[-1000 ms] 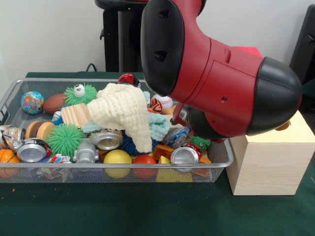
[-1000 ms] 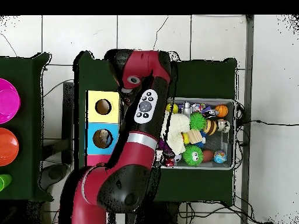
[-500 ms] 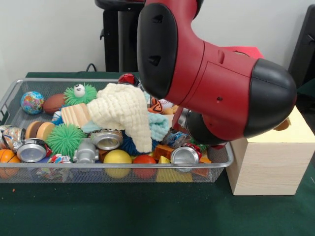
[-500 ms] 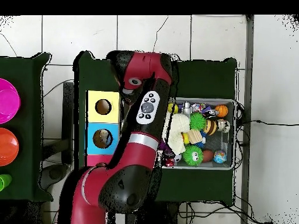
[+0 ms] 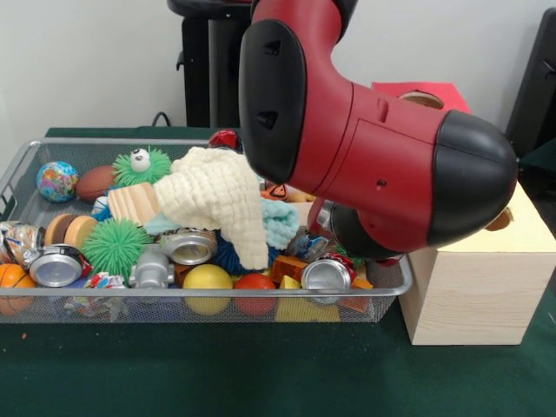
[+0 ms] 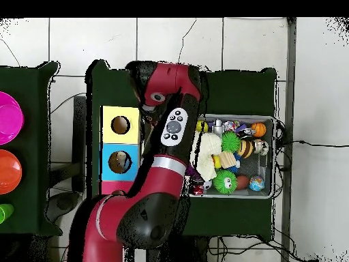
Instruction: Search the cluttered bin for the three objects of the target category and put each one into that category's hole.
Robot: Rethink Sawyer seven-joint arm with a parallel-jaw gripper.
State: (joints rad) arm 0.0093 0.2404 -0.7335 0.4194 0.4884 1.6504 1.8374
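Red and black fills the front view: the arm [image 5: 365, 165] hangs low over the right end of the wire bin [image 5: 17, 174], blocking much of what lies there. The tool itself is buried behind that bulk, so I cannot tell whether it is released or clenched.

Down in the bin, a cream cloth [image 5: 217, 204] sprawls over the middle of the heap. Just left of it sits a wooden block [image 5: 132, 202], with a green spiky ball with eyes [image 5: 141, 165] behind it and a second green spiky ball [image 5: 115, 246] in front. A globe ball [image 5: 56, 181] rests in the far left corner. Along the near wall: a crushed can [image 5: 55, 265], a yellow ball [image 5: 207, 287], a red ball [image 5: 254, 289] and another can [image 5: 326, 274].

The wooden box [image 5: 478, 287] stands on the green counter [image 5: 261, 373] just right of the bin. From overhead, its yellow panel [image 6: 120, 125] and blue panel [image 6: 120, 162] each show a round hole; something seems to sit in the blue one, hard to say what.
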